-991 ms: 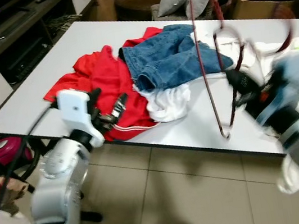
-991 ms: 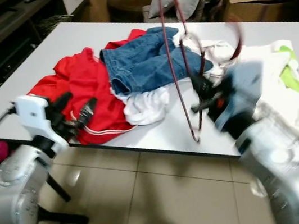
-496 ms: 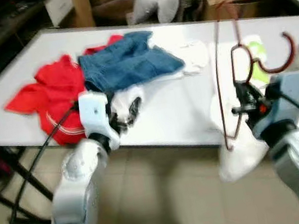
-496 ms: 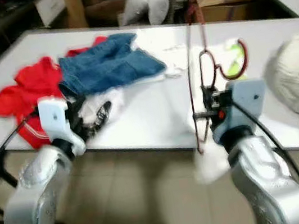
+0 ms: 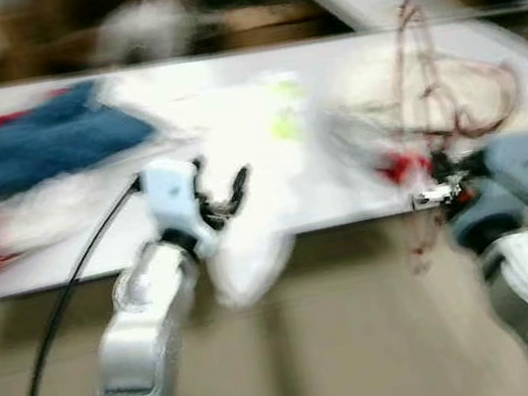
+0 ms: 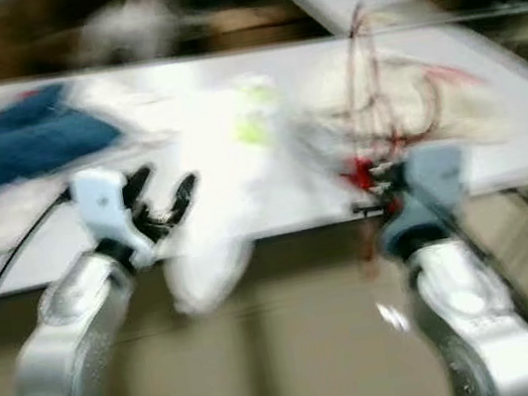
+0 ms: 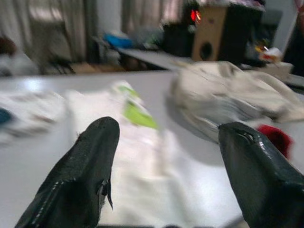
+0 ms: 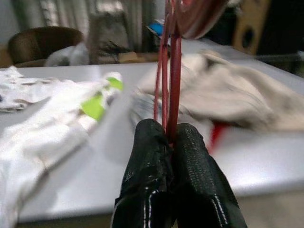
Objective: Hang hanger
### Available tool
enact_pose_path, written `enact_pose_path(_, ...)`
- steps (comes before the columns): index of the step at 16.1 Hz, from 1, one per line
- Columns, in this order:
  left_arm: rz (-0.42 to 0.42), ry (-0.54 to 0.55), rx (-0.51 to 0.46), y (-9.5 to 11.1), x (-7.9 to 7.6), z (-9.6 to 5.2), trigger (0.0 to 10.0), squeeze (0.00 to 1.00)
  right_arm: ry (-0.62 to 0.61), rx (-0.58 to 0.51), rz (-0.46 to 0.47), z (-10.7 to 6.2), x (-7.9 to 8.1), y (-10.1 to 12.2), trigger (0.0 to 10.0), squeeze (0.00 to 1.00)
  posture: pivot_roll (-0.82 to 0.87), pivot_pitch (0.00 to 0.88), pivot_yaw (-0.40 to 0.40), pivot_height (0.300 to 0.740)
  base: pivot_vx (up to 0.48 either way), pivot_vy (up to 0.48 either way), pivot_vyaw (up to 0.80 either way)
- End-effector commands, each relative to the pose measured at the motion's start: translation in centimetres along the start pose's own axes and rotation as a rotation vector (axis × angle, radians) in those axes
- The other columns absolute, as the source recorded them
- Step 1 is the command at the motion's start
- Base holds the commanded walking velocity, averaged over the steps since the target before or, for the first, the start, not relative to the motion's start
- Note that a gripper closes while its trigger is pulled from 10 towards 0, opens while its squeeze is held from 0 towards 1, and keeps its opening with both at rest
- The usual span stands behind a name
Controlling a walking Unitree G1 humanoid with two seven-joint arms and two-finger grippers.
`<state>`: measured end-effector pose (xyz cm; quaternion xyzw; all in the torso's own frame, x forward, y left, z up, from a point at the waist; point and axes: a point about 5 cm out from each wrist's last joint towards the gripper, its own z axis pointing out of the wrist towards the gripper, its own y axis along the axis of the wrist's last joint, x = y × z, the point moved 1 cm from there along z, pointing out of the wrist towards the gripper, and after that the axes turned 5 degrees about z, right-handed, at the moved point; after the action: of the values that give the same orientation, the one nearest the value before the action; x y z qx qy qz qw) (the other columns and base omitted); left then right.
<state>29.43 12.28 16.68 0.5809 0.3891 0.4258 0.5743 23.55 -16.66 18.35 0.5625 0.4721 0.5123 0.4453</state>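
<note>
No legible text, label, brand or number anywhere

Head views smeared with motion blur; garments on table (image 5: 247,216) unreadable. Red hanger (image 8: 170,71) cut off above right gripper (image 8: 170,142). Room beyond left gripper (image 7: 166,156) blurry.

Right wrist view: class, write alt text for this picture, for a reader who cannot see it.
The right gripper has its two black fingers shut on the thin red hanger, which rises upright from between them. Beyond lies a white table with a white and green garment and a crumpled beige cloth.
</note>
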Motion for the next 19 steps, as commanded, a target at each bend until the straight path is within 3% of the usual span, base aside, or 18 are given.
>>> enact_pose_path(1, -0.010, 0.035, -0.008, 0.3, 0.5, 0.0, 10.0, 0.04, 0.004, 0.000, 0.004, 0.1, 0.1, 0.2, 10.0, 0.00, 0.00, 0.000, 0.008, 0.740, 0.000, 0.000, -0.78)
enact_pose_path(5, 0.021, -0.025, 0.016, -0.5, -0.5, -0.2, 10.0, 0.00, -0.004, 0.030, 0.060, -0.3, -0.4, -1.4, 10.0, 0.00, 0.00, 0.000, 0.013, 0.740, 0.000, 0.205, -0.78)
enact_pose_path(9, 0.052, -0.002, 0.030, -0.7, 0.7, 0.0, 10.0, 0.00, -0.002, 0.069, 0.035, -0.5, -0.8, -2.2, 10.0, 0.00, 0.00, 0.000, 0.022, 0.740, 0.000, 0.451, -0.76)
enact_pose_path(12, 0.072, 0.010, 0.046, -1.1, 1.1, -0.1, 10.0, 0.00, 0.045, 0.092, 0.017, -0.5, -1.0, -2.7, 10.0, 0.00, 0.00, 0.000, 0.011, 0.740, 0.000, 0.295, 0.00)
enact_pose_path(15, 0.075, 0.062, 0.057, -1.1, 2.2, -0.3, 10.0, 0.00, 0.079, 0.091, 0.000, -0.5, -0.1, -2.6, 10.0, 0.00, -0.01, 0.000, 0.016, 0.740, 0.000, 0.000, 0.00)
enact_pose_path(17, 0.130, 0.046, 0.112, -2.3, 1.7, -0.7, 10.0, 0.00, 0.074, 0.134, -0.042, -1.0, -1.0, -3.7, 10.0, 0.00, 0.00, 0.000, 0.026, 0.740, 0.000, 0.000, 0.00)
enact_pose_path(19, 0.143, 0.079, 0.186, -3.3, 2.0, -0.4, 10.0, 0.00, 0.033, 0.153, -0.024, -0.9, -2.0, -4.0, 10.0, 0.00, 0.00, 0.000, 0.028, 0.740, 0.000, 0.000, 0.00)
